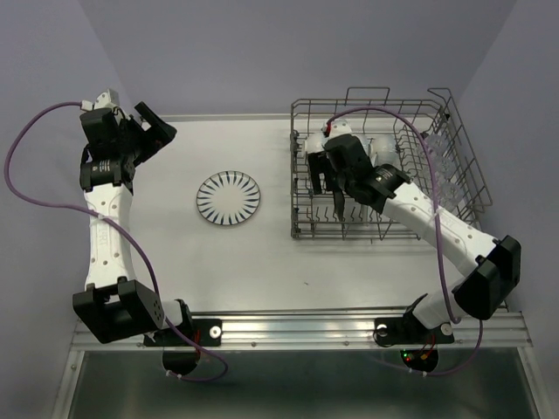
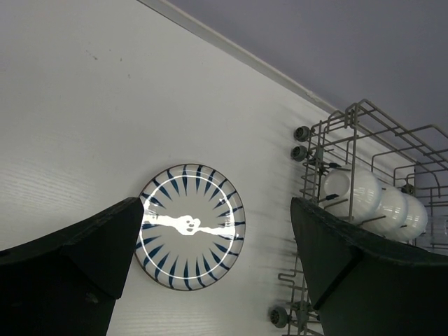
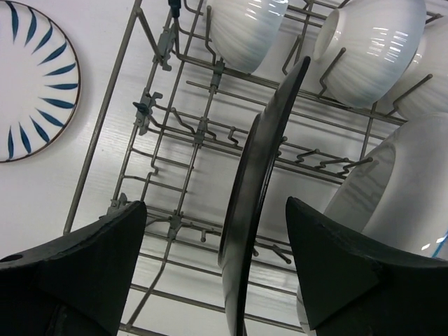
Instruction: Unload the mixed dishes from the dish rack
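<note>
White table point(image 1: 262, 271) — blue-striped plate point(image 1: 228, 198) left, dish rack point(image 1: 341, 230) right.

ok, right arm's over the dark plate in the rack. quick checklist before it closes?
1. Right gripper open: ok.
2. Dark plate inside the jaws, gap each side: ok.
3. Plate standing on edge in the dish rack tines: ok.
4. Finger clear of the white bowl next to it: cannot tell, they overlap in the wrist view.
5. Left gripper open, empty, away from the rack: ok.
6. Striped plate flat on the table, outside the rack: ok.
</note>
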### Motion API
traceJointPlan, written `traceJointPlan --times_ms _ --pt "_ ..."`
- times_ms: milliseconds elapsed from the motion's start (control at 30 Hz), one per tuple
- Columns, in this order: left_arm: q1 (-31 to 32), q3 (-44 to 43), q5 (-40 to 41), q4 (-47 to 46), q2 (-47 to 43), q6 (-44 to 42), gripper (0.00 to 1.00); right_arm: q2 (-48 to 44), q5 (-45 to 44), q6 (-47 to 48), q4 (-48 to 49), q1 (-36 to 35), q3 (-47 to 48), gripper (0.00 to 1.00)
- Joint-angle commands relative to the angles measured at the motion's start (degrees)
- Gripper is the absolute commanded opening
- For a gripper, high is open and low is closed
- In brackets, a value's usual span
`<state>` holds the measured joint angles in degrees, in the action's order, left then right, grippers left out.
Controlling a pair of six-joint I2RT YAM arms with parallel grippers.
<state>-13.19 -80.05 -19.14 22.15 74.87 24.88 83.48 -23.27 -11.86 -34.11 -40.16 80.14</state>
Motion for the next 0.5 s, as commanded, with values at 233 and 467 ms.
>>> traceJointPlan --times_ms 233,467 --pt "0.10 -0.72 3.49 0.61 -2.54 -0.71 0.99 3.88 -3.97 -5.62 0.01 -0.09 -1.74 0.64" --pt "0.09 -0.72 2.52 0.35 -2.27 -0.63 0.99 7.39 -8.20 -6.60 -2.19 -0.09 0.19 0.44"
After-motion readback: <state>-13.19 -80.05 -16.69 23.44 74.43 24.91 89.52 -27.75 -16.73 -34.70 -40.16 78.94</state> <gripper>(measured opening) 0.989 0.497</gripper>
